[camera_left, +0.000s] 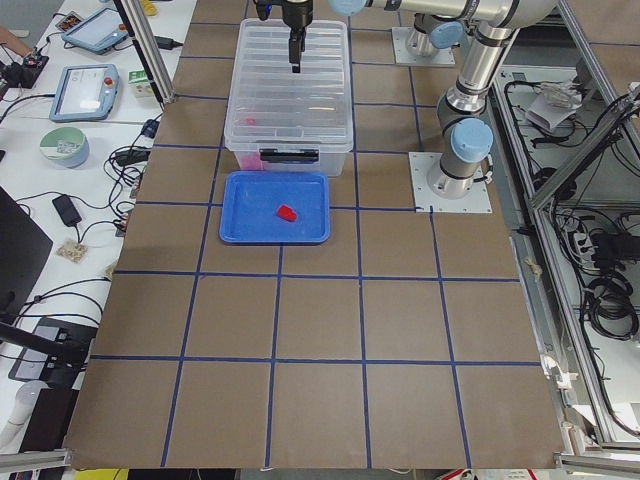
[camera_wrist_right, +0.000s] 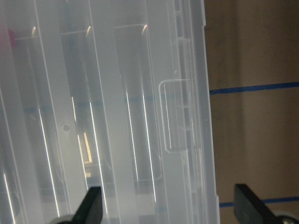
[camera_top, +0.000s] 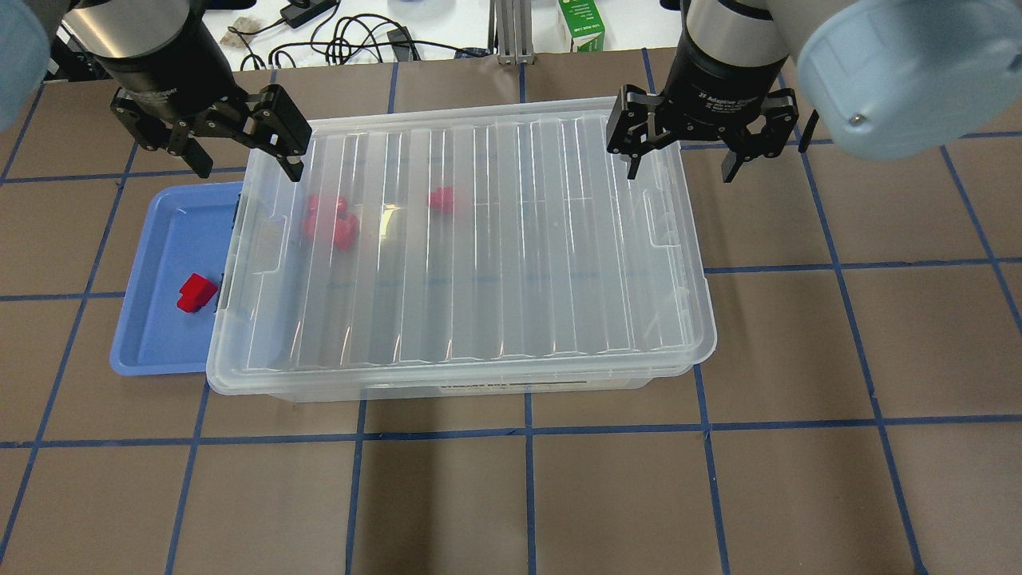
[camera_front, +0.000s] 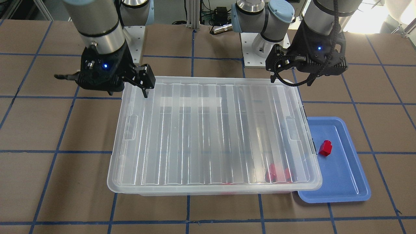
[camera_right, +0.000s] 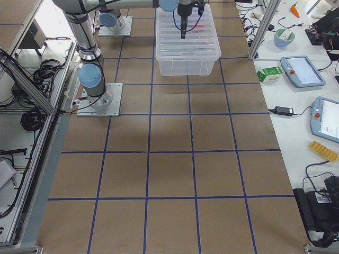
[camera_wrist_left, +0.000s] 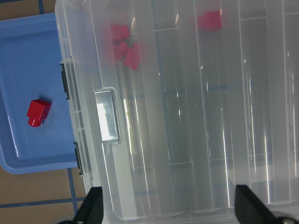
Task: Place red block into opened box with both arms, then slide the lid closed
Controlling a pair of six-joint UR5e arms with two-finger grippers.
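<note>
Front view: the red block [camera_front: 325, 148] lies in the blue tray [camera_front: 344, 175], beside the box [camera_front: 201, 193], whose lid [camera_front: 211, 130] lies on top. Overhead: my left end effector [camera_top: 249, 166] and right end effector [camera_top: 681, 169] hang spread above the lid's far corners.

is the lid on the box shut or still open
Shut: the lid lies flat over the whole box, and the red blocks inside show only blurred through it. Whether it is latched, cannot tell.
</note>
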